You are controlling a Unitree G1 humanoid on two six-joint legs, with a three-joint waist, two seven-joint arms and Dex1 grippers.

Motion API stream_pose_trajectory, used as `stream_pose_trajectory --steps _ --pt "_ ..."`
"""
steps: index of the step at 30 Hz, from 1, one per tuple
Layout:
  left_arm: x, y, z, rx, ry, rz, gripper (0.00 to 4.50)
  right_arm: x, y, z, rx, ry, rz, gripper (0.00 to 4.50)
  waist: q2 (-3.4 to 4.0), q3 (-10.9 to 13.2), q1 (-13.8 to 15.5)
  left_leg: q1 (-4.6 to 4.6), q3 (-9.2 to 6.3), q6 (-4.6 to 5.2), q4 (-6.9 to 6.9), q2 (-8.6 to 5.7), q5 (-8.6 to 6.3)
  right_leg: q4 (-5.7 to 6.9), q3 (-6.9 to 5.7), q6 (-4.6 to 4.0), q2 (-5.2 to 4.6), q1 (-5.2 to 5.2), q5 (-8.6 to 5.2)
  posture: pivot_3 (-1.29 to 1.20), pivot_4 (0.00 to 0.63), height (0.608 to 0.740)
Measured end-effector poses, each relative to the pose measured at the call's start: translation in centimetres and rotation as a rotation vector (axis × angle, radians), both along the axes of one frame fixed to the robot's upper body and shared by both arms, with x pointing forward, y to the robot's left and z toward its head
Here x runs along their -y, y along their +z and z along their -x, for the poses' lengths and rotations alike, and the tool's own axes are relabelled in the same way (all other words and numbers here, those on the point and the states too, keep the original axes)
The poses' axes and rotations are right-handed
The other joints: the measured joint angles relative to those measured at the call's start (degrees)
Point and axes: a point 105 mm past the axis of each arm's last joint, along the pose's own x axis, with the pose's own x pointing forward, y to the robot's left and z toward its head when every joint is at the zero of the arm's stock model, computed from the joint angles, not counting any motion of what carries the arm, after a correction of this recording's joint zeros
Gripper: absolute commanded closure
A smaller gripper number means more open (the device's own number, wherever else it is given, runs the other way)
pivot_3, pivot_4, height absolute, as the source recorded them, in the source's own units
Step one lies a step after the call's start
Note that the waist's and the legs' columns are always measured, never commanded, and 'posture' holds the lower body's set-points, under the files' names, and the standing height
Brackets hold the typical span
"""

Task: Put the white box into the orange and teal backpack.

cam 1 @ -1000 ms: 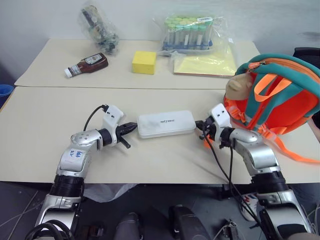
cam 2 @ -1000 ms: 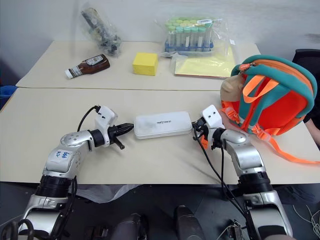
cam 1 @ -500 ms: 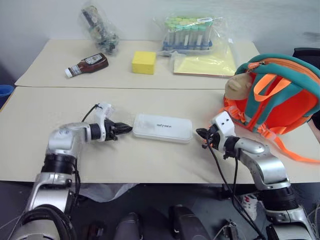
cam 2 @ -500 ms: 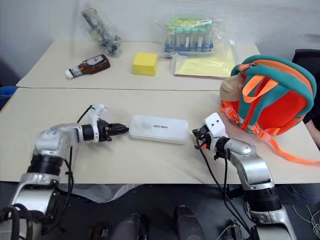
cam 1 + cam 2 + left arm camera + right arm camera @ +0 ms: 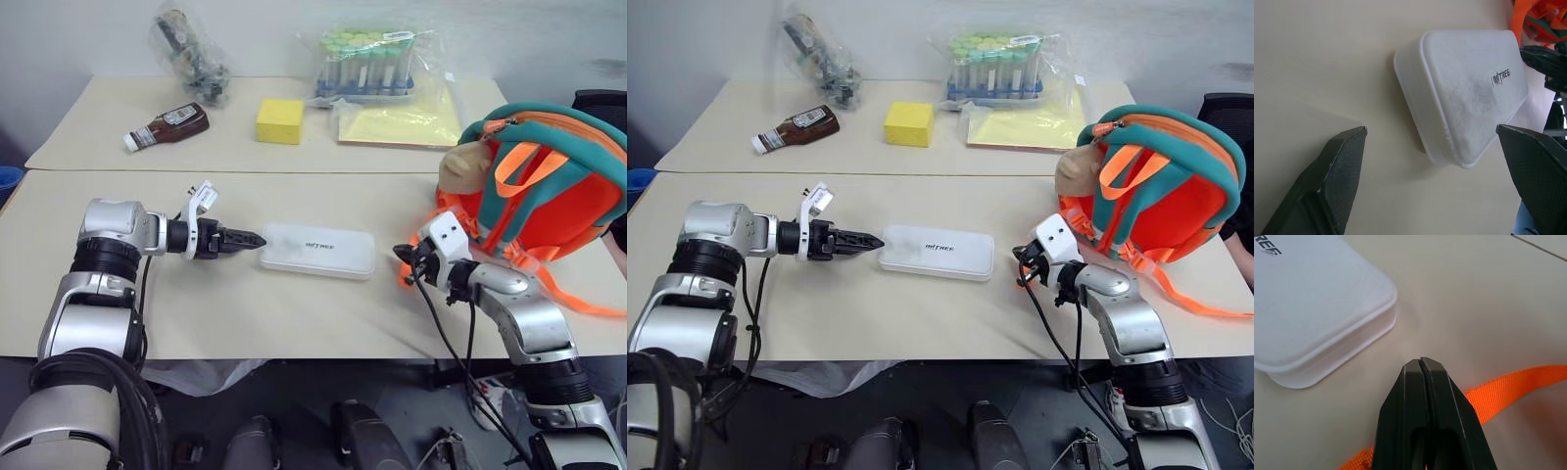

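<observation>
On the surface (image 5: 294, 313) between my arms lies the white box (image 5: 316, 251) — flat, untouched. My left fingers (image 5: 1337, 181) are spread wide just beside its end; my right fingers (image 5: 1425, 411) are clenched empty near the orange and teal backpack (image 5: 549, 186) — upright at my right.

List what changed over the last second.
The left claw opened wide, its arm swinging outward; the flat white plastic box slid slightly left and turned. The right claw backed off from the box's end, shut. The orange and teal backpack stayed put.
</observation>
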Motion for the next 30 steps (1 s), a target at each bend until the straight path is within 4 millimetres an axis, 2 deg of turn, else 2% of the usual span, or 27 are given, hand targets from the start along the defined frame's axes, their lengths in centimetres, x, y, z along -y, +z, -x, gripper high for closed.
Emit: stream_pose_trajectory --steps 4,7,16,19,22,27,28,30 --pt "2.1 -0.2 -0.3 -0.025 -0.058 0.009 0.05 -0.2 -0.1 0.1 -0.012 0.019 -0.009 4.50 0.00 0.00 0.14 -0.04 0.03 0.04 0.01 -0.04 -0.02 -0.05 -0.01 0.00 -0.03 0.00 0.00 0.00 0.150 0.740" --pt "2.8 -0.3 -0.4 -0.034 -0.081 0.009 0.05 -0.3 -0.3 0.2 -0.024 0.025 -0.008 4.50 0.00 0.00 0.15 -0.03 0.04 0.04 0.01 -0.05 -0.02 -0.05 0.00 0.01 -0.05 0.00 0.00 0.00 0.150 0.740" --pt "7.1 -0.8 0.5 -0.105 -0.217 0.068 0.05 -1.4 -0.3 0.0 -0.022 0.043 -0.012 4.50 0.00 0.00 0.26 -0.05 0.02 0.07 0.03 -0.06 -0.01 -0.04 0.07 0.01 -0.06 0.00 0.00 0.00 0.150 0.740" --pt "7.5 -0.9 0.8 -0.143 -0.218 0.094 0.60 -1.3 -0.6 0.1 -0.029 0.041 -0.013 4.50 0.00 0.00 0.20 -0.08 0.01 0.06 0.03 -0.04 -0.01 -0.02 0.10 0.01 -0.04 -0.04 0.00 0.00 0.150 0.740" --pt "7.4 -0.6 0.9 -0.151 -0.218 0.120 1.50 -1.0 -1.7 0.7 -0.060 0.031 -0.014 4.50 0.00 0.00 0.07 -0.23 0.02 0.04 0.04 -0.04 0.00 0.06 0.13 0.01 -0.03 -0.21 0.00 0.00 0.150 0.740" --pt "7.1 1.1 0.8 -0.125 -0.225 0.198 2.93 -0.6 -2.1 1.6 -0.060 0.023 -0.012 4.50 0.00 0.00 0.06 -0.29 -0.02 0.01 0.08 -0.01 0.02 0.10 0.12 0.01 -0.01 -0.28 0.00 0.00 0.150 0.740" --pt "6.9 1.3 0.8 -0.119 -0.223 0.200 3.07 -0.6 -2.2 1.8 -0.059 0.024 -0.011 4.50 0.00 0.00 -0.02 -0.29 0.00 0.01 0.09 -0.01 0.02 0.11 0.11 0.01 -0.01 -0.28 0.00 0.00 0.150 0.740" --pt "6.7 1.6 0.8 -0.117 -0.220 0.205 3.08 -0.4 -2.3 2.3 -0.057 0.019 -0.007 4.50 0.00 0.00 -0.05 -0.28 0.01 0.01 0.09 -0.02 0.02 0.13 0.12 0.01 -0.01 -0.28 0.00 0.00 0.150 0.740"
